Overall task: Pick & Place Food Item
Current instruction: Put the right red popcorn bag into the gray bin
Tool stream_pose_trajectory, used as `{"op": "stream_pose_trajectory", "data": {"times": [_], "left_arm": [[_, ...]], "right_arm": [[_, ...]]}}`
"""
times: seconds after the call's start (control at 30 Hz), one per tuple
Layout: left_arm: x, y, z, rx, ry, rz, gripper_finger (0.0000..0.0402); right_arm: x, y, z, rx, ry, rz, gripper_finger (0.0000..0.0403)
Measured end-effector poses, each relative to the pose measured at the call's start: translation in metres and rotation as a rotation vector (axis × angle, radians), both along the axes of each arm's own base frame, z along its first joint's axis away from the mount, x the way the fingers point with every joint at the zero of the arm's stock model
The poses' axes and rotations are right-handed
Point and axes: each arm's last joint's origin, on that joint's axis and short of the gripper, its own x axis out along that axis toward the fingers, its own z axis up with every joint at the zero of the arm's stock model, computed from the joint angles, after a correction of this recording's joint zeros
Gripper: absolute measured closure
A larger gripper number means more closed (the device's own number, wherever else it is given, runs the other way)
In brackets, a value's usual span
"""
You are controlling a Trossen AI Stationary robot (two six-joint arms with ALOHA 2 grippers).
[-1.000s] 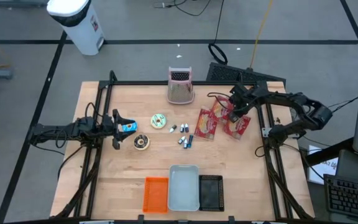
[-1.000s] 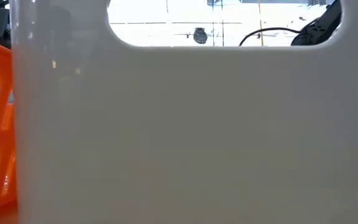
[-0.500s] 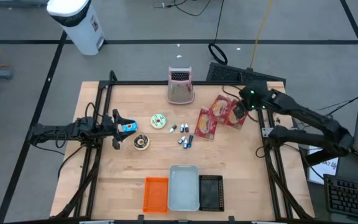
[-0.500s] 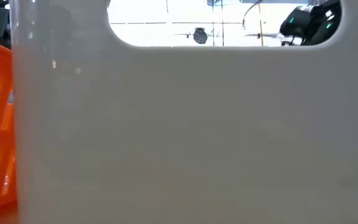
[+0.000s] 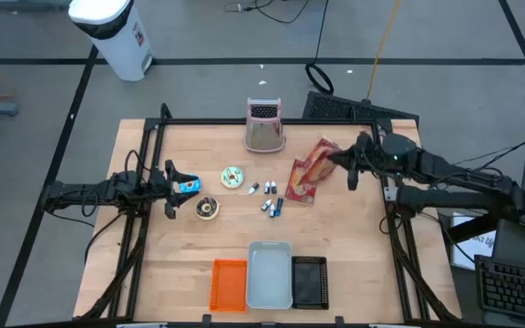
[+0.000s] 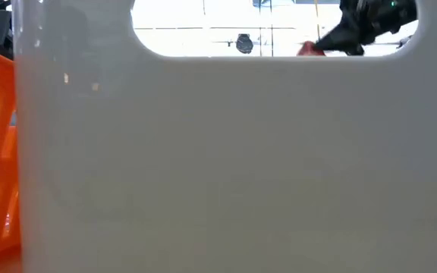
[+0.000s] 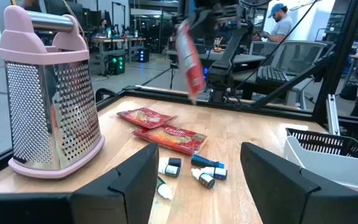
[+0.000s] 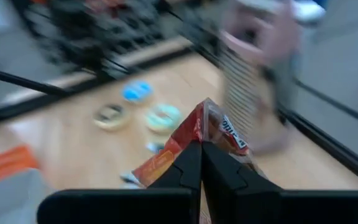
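— Snack packet (image 5: pixel 322 155): what does it look like?
— Red, crinkly, white lettering, hanging lifted off the table (image 5: pixel 199 255).
— Held how?
— Right gripper (image 5: pixel 336 158) clamped on its edge; left gripper (image 5: pixel 173 186) fingers apart, holding nothing.

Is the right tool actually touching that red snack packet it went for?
Touching. In the right wrist view the right tool is shut on the red snack packet's edge; the left wrist view shows it hanging clear of the table.
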Motion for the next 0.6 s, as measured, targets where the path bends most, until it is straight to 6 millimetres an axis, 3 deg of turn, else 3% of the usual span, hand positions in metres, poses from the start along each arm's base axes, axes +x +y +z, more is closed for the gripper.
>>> {"op": "stream_pose_trajectory", "data": {"times": [0.2,0.6], "left_arm": [[0.0,0.0,0.0,0.0,0.0,0.0,0.0172],[-0.001,0.0,0.01,-0.024,-0.101,-0.003,0.0172]], "right_arm": [[0.019,0.028,-0.004,-0.031,-0.156,0.188,0.0403],[0.058,0.081,-0.012,-0.153,-0.266,0.386,0.0403]]}}
